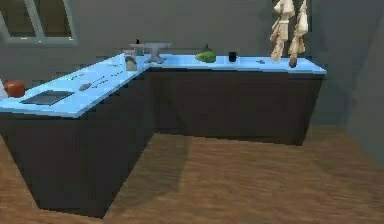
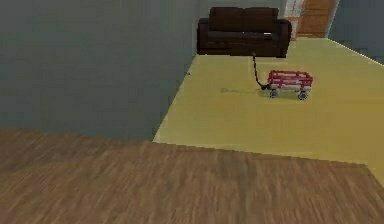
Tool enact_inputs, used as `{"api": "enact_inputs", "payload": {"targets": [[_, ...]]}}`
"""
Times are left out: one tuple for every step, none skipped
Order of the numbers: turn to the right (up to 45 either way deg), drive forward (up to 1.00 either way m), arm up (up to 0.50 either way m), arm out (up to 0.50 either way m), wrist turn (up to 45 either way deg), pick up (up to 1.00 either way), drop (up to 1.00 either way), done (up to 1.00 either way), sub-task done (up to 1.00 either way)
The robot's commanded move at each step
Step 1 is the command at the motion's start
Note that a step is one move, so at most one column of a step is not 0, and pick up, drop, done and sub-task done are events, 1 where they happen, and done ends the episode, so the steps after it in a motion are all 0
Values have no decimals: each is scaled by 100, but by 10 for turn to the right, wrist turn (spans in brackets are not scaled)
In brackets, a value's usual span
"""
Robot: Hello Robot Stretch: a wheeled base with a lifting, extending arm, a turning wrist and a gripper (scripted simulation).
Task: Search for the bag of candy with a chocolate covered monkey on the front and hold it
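Ahead, one blue counter (image 1: 250, 64); sideways, one dark sofa (image 2: 243, 30), one red wagon (image 2: 289, 82); claw state cannot be told.

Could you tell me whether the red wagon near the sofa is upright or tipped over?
Upright: the red wagon stands level on its wheels.

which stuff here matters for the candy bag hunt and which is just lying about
Job: blue-topped dark L-shaped counter, whose small blobs may be worth checking.
Lying about: red toy wagon, dark brown sofa, beige bundles hanging on wall.
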Motion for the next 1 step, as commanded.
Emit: {"api": "enact_inputs", "payload": {"targets": [[0, 100, 0, 0, 0, 0, 0, 0, 0]]}}
